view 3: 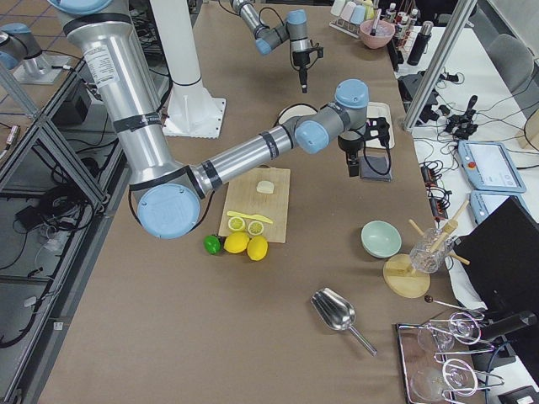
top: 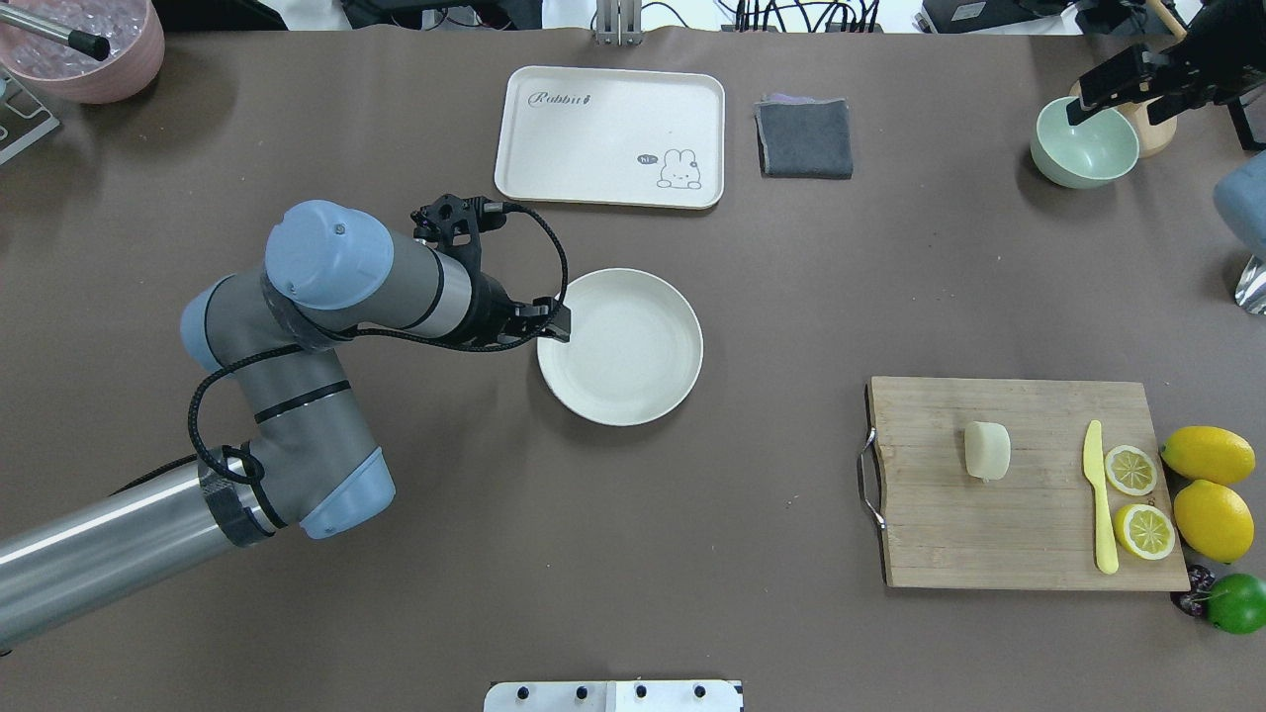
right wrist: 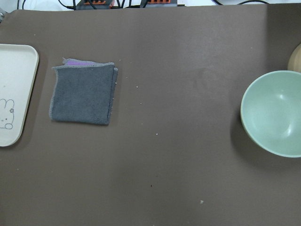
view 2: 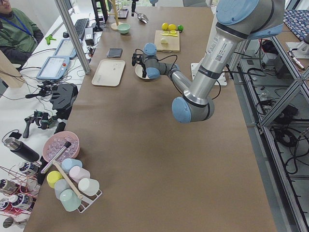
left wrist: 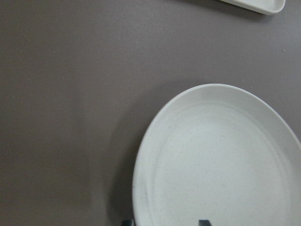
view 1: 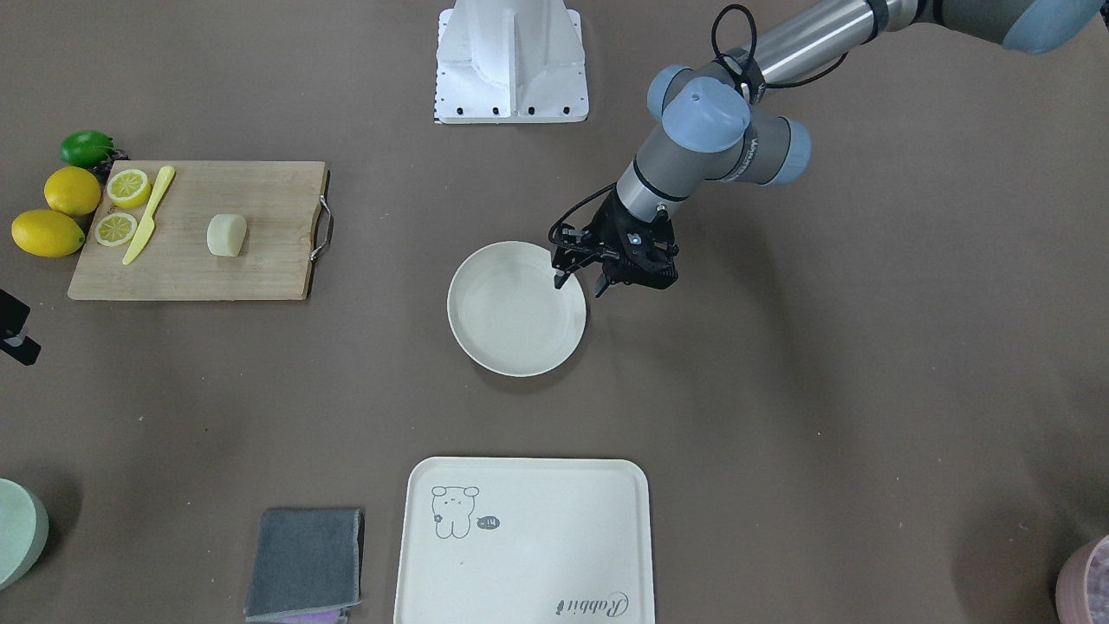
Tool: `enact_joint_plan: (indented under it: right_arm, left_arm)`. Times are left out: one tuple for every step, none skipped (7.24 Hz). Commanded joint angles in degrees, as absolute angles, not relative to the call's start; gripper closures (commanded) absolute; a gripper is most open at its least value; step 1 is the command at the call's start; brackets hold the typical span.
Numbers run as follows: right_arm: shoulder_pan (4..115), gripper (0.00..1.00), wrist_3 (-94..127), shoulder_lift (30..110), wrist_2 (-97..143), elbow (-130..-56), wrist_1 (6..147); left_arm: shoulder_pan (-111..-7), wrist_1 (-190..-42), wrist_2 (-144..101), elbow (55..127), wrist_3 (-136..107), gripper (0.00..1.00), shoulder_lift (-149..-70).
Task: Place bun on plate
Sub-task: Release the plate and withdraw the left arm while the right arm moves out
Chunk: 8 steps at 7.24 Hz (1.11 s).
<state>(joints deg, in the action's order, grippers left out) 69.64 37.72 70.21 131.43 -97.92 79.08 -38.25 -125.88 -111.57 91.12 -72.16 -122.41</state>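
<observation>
The bun (view 1: 227,235) is a pale cream lump lying alone on the wooden cutting board (view 1: 243,277), far from both grippers; the overhead view shows the bun (top: 987,451) at the right. The round off-white plate (view 1: 516,308) sits mid-table with nothing on it. My left gripper (view 1: 579,282) hangs open just over the plate's rim (top: 554,368), one finger inside it and one outside. In the left wrist view the plate (left wrist: 216,160) fills the lower right. My right gripper (top: 1120,91) hovers high above the bare table between the grey cloth and the green bowl, its fingers apart and holding nothing.
On the board lie a yellow knife (view 1: 149,215) and two lemon halves (view 1: 127,187), with whole lemons (view 1: 48,232) and a lime (view 1: 87,148) beside it. A cream tray (view 1: 523,542), a grey cloth (view 1: 305,562), a green bowl (top: 1083,148) and a pink bowl (top: 84,49) stand along the far edge.
</observation>
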Motion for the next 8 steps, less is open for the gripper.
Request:
enact_joint_plan:
  right_arm:
    - [66.4, 0.0, 39.6, 69.9, 131.4, -99.5, 78.8]
    - [65.0, 0.0, 39.6, 70.3, 131.2, -100.6, 78.8]
    - [63.9, 0.0, 39.7, 71.1, 131.2, -100.7, 78.9]
    - [62.3, 0.0, 39.7, 71.5, 131.2, -100.3, 79.0]
    - [61.7, 0.0, 39.6, 73.2, 131.0, -100.3, 79.5]
    - [61.3, 0.0, 39.6, 75.7, 131.1, -100.9, 79.1]
    - [60.5, 0.0, 39.6, 79.2, 131.8, -103.2, 78.9]
    - [59.4, 0.0, 39.8, 80.5, 131.5, -104.6, 79.2]
  left_arm:
    - [-46.4, -125.7, -117.3, 93.2, -66.7, 0.02, -120.4]
    - [-52.2, -125.6, -124.6, 93.6, -63.9, 0.02, -119.5]
    - [-56.7, -125.6, -128.6, 93.6, -60.0, 0.02, -118.2]
    - [-59.9, -124.1, -130.3, 93.3, -54.0, 0.02, -117.3]
    - [-63.2, -119.3, -132.7, 93.3, -47.0, 0.02, -117.0]
    - [-65.9, -115.7, -133.8, 93.2, -39.5, 0.02, -116.9]
    - [-67.0, -112.3, -133.9, 92.3, -35.1, 0.02, -117.0]
    - [-67.5, -109.7, -133.9, 91.7, -34.5, 0.02, -117.5]
